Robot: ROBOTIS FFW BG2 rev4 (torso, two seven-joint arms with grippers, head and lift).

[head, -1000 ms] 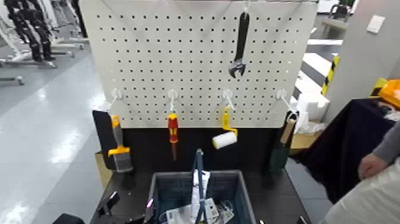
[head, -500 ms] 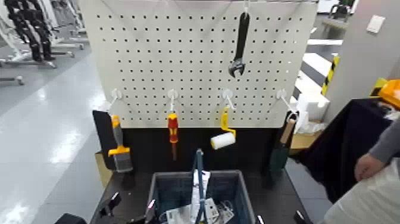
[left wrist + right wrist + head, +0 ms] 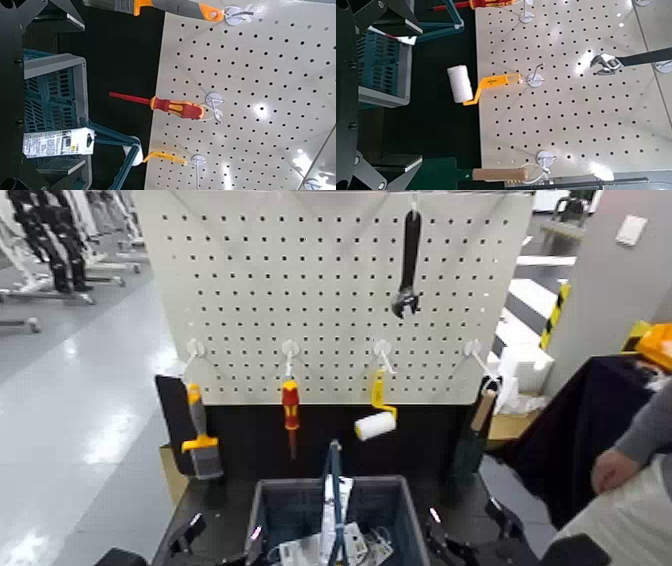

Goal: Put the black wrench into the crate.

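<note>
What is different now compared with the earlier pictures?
The right gripper has risen into the head view beside the crate; earlier only its fingertips showed. The left gripper sits where it was. The wrench has swung a little on its hook. The other tools are unchanged.

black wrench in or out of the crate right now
Out. The black wrench hangs from a hook high on the pegboard, well above the crate.

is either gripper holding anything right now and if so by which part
Nothing is held. The black wrench hangs on the pegboard; left gripper and right gripper sit low beside the crate.
</note>
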